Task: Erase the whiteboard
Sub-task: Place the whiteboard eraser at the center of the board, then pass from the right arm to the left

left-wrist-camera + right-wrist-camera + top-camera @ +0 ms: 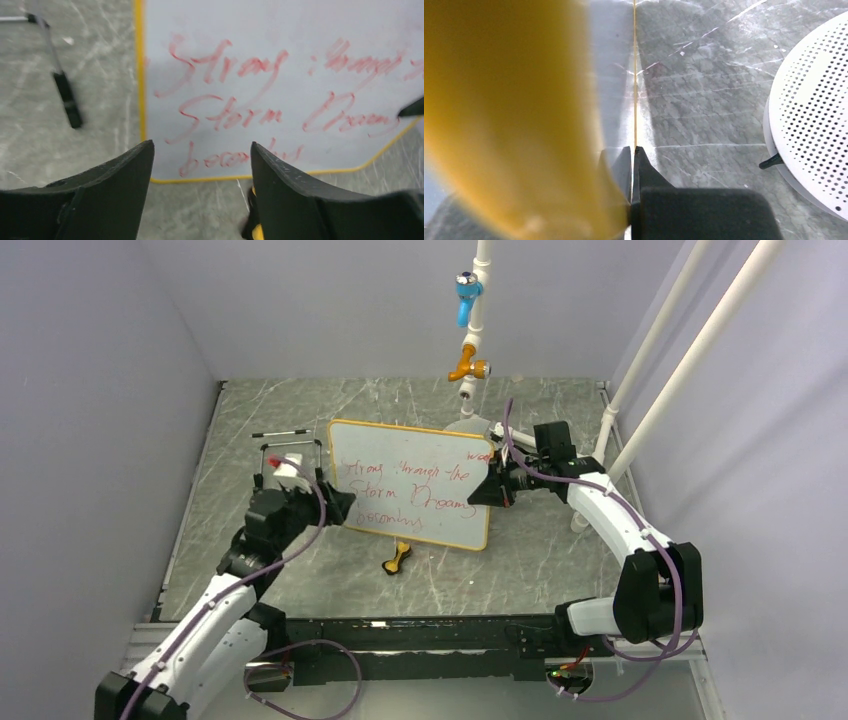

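The whiteboard [410, 485] has a thin yellow-orange frame and three lines of red handwriting. It stands tilted over the grey marbled table, lifted at its right side. My right gripper [490, 488] is shut on the board's right edge, and the right wrist view shows the thin edge [634, 90] pinched in the right gripper [633, 150]. My left gripper [338, 508] is open at the board's lower left corner. Between its fingers, the left gripper [201, 150] holds nothing; the whiteboard [280, 55] lies just beyond its tips.
A small yellow and black object [397, 558] lies on the table under the board's near edge, beside my left fingers [255, 227]. A white item with a red tip [283, 466] and a black-tipped wire [67, 100] lie left. A white perforated disc [814, 120] sits right. A pipe with valves [468, 367] hangs behind.
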Robot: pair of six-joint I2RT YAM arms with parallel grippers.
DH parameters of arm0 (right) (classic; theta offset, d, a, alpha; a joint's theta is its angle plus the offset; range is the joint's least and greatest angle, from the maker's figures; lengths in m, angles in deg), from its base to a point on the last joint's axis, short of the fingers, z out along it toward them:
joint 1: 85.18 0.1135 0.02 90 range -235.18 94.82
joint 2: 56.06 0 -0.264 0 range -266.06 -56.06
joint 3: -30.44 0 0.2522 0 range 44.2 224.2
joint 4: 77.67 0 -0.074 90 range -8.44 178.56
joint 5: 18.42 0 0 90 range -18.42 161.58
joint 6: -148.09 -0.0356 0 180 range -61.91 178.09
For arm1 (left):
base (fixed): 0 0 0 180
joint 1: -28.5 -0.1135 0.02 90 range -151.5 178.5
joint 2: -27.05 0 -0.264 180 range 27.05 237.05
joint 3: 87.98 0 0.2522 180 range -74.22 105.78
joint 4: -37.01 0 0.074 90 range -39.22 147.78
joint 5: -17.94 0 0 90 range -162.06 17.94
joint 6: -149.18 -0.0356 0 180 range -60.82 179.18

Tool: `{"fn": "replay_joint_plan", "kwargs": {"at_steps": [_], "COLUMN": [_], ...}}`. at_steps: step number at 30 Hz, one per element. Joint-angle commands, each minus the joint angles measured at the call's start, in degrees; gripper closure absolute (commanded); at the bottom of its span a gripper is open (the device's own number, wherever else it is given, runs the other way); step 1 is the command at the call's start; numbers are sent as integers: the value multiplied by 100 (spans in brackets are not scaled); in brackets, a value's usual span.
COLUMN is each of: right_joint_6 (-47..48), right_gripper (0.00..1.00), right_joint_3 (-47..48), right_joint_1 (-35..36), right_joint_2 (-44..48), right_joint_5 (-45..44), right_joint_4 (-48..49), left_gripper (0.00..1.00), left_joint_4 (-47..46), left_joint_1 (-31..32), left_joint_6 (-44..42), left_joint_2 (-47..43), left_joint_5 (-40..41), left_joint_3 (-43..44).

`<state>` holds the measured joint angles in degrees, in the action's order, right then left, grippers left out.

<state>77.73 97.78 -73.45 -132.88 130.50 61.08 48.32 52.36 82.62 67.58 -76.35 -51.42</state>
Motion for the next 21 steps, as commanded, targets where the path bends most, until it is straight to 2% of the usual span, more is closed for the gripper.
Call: {"fn": "replay_joint_plan", "kwargs": {"at_steps": [1, 3, 8, 11, 14, 18, 21], "right_joint_6": [680, 809, 1335, 1549, 1773, 1884, 1982], "right_gripper": [100, 100, 100, 100, 100, 100, 100], "right_joint_3": [530, 703, 967, 1018, 1183, 1208, 1209], "right_joint_1": [41, 45, 47, 53, 45, 48, 51], "right_joint_2": [106, 163, 104, 12, -104, -183, -271], "right_joint_5": [-416, -460, -443, -427, -366, -275, -181], "right_joint_4": [-344, -463, -975, -1175, -1439, -1504, -1591], "left_gripper": [19, 12, 9, 11, 16, 16, 16], "left_joint_4": [-801, -911, -1963, -3137, -3436, -3724, -5166], "left_joint_1": [-1095, -1611, -2938, -3284, -3394, -3674, -3700], "left_joint_6": [140, 175, 387, 622, 184, -305, 117], "left_joint_2": [54, 189, 987, 1772, 2750, 3592, 4071], "left_joint_5": [-1447, -1927, -4083, -5464, -6470, -7070, -7193], "left_joint_3": [233, 442, 907, 1174, 1615, 1642, 1376]}}
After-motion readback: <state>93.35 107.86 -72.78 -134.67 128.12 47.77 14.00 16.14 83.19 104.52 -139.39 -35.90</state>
